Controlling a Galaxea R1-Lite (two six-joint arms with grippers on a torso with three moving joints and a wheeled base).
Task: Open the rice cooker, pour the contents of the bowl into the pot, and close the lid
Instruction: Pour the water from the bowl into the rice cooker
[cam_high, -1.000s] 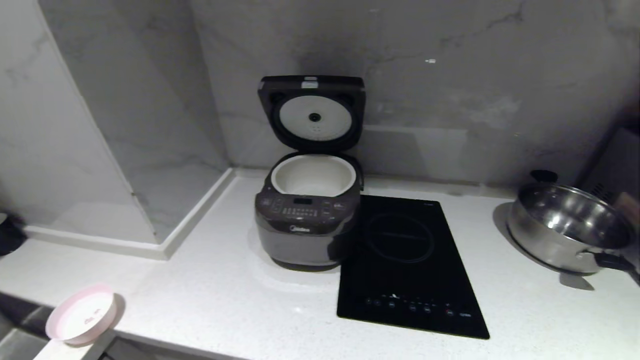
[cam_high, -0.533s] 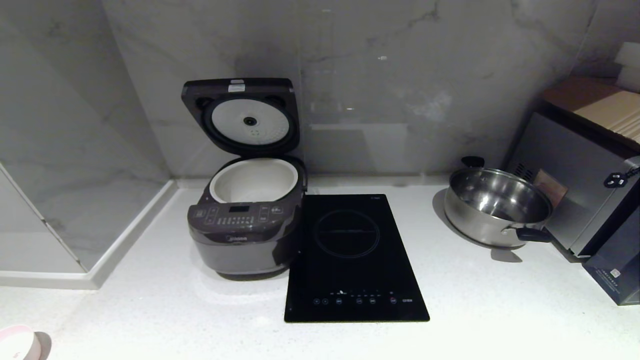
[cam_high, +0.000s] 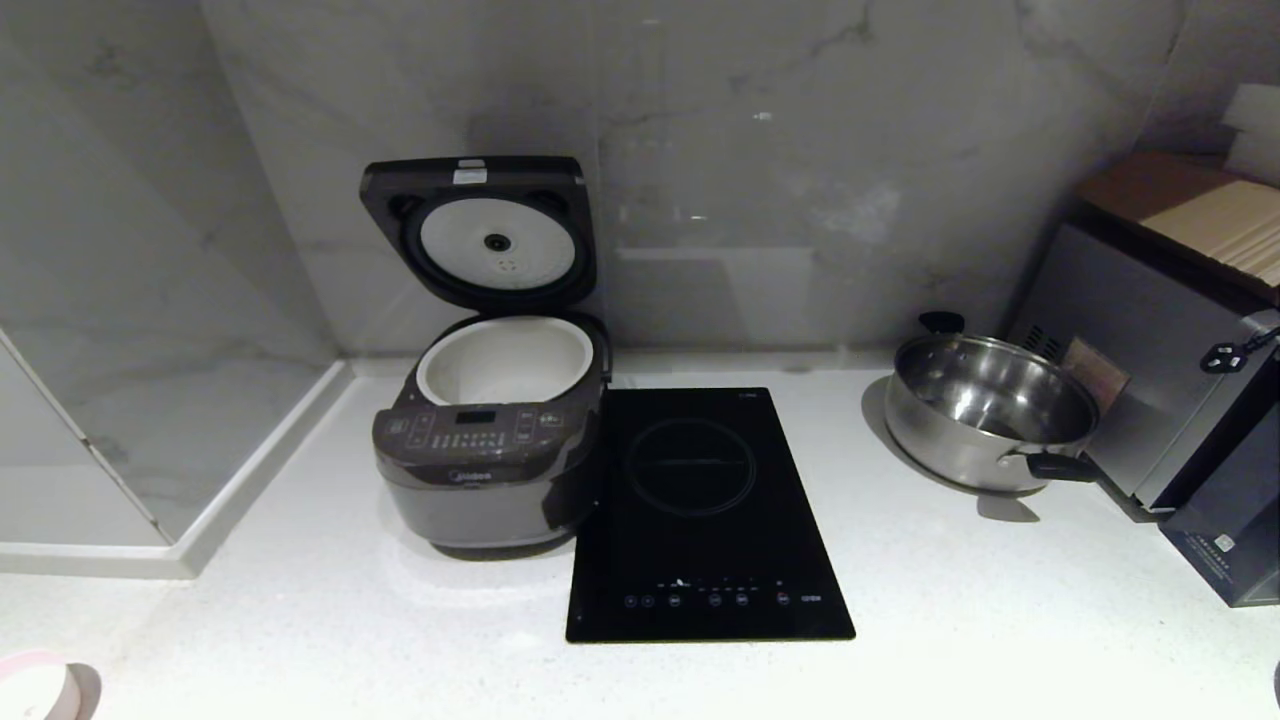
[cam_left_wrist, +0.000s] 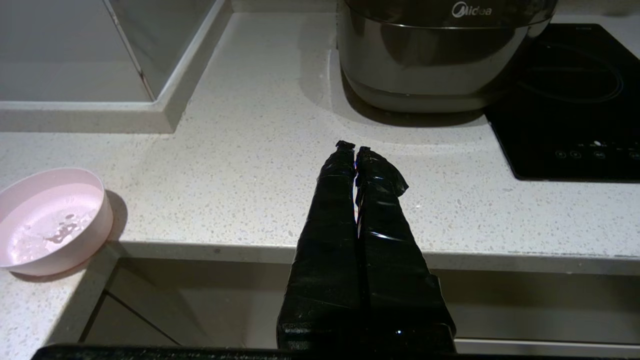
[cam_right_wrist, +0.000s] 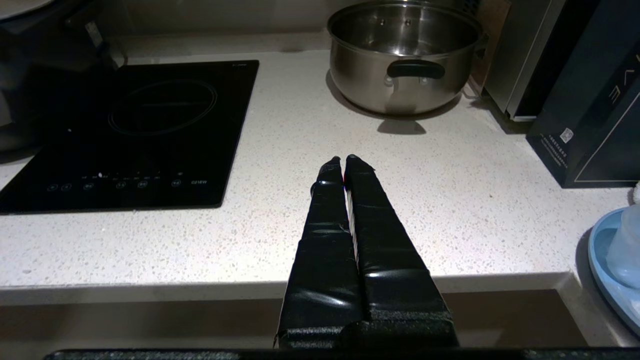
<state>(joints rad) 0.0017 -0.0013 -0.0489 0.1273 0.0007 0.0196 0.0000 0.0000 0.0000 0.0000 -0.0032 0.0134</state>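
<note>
The rice cooker stands lid raised, pot exposed, touching a black hob. The bowl sits at the bench edge, well left. A steel pan sits far right. Left end effector and right end effector hover, pressed together, empty.

The counter is seen from above and in front by the head view, facing the wall. It is viewed low and close from its front edge by both wrist views. The hob is shared by all three views, beside the rice cooker.
</note>
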